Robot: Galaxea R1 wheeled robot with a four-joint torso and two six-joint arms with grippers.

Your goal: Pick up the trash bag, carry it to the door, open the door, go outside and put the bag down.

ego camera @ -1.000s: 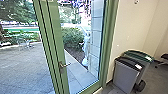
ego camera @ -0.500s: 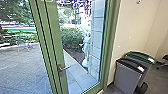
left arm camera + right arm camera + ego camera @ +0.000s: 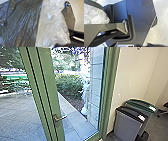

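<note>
Trash bag [image 3: 25, 25] is right up by the left wrist — can't tell if either pincer's open or closed. Black-lidded bin [image 3: 127, 125] and green-lidded bin [image 3: 138, 104] stand near the green door [image 3: 51, 84], at the floor's edge.

In the head view, the green-framed glass door [image 3: 47, 84] is running past the top and bottom edges. The grey bin with the black lid [image 3: 127, 125] is hiding much of the green-lidded bin [image 3: 140, 104]. A blurred, whitish upright shape [image 3: 85, 95] is standing beyond the glass, perhaps a figure. In the left wrist view, the edges are cutting off the shiny black plastic [image 3: 23, 26] and cloudy, crinkled plastic [image 3: 51, 23].
</note>
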